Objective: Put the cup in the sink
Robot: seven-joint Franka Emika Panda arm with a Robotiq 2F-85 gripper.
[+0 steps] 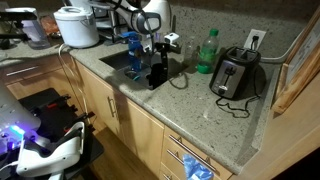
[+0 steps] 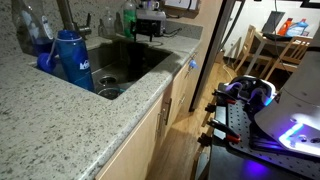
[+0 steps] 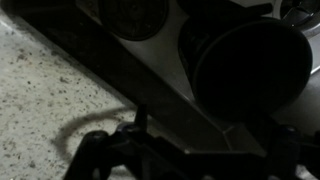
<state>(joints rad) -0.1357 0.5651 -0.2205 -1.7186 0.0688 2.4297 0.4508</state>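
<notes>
In an exterior view: speckled counter (image 1: 200, 110) along the wall, with a sink (image 1: 112, 62) set into it. Over the sink's end nearer the toaster (image 1: 235, 72), the gripper (image 1: 156, 58), pointing down from the white arm. Directly beneath, a dark cup (image 1: 157, 77), upright at the basin's edge; cannot tell from here whether inside the basin or on the rim. Just behind, a blue bottle (image 1: 130, 45); between sink and toaster, a green bottle (image 1: 207, 50); at the far end, a white rice cooker (image 1: 77, 25).

In an exterior view from along the counter (image 2: 60, 120): blue bottle (image 2: 72, 58) upright in the sink (image 2: 150, 55), gripper (image 2: 148, 27) low over the far end. Cup lost among dark shapes there.

In the wrist view, very dim: counter (image 3: 40, 80) on one side of the sink's rim (image 3: 150, 85), round dark cup (image 3: 248, 65) on the basin side, near the drain. Gripper (image 3: 190, 140) released, fingers (image 3: 100, 152) spread wide, nothing between them, cup's rim right at one of them.
</notes>
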